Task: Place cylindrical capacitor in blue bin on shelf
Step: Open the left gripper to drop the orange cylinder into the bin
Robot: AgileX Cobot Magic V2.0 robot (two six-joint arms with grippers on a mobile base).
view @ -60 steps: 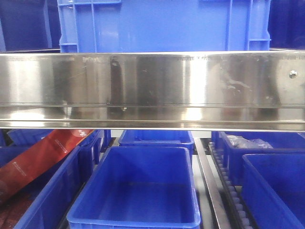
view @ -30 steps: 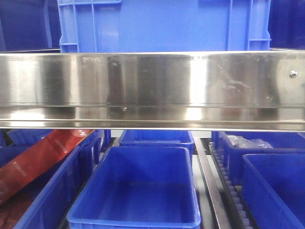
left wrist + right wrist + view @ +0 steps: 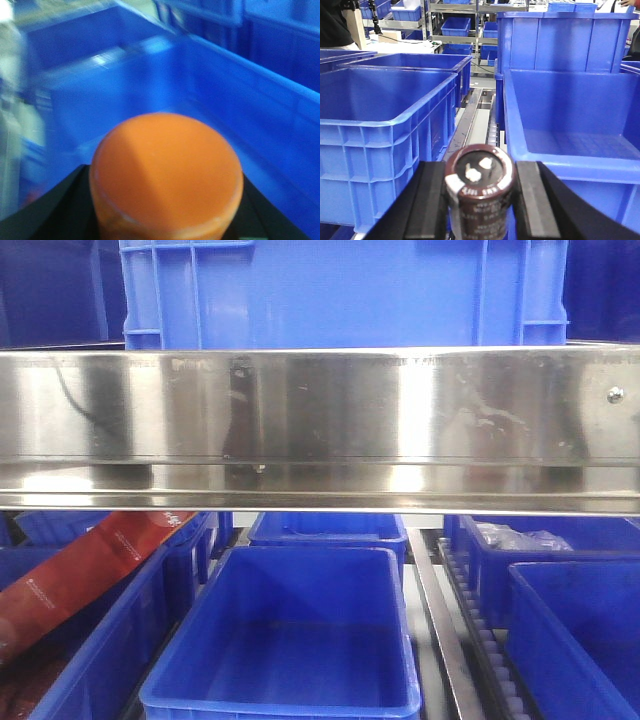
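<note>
our right gripper (image 3: pixel 479 197) is clamped on the cylindrical capacitor (image 3: pixel 479 185), held upright just short of a blue bin (image 3: pixel 560 165) on the shelf (image 3: pixel 320 420). we judge the pickup done, the drop not yet made. our left gripper (image 3: pixel 165 222) seems closed around a blurred orange cylinder (image 3: pixel 165 165).

Colour reference for visible parts.
Shelf rail (image 3: pixel 320 420): silver with pale glare bands. Bin (image 3: pixel 300 585): plain blue. Packet (image 3: pixel 80 575): red, small white print. Capacitor (image 3: pixel 479 195): dark brown sleeve, white lettering, pale rim, two white spots on top. Round cap (image 3: pixel 165 175): plain orange.
</note>
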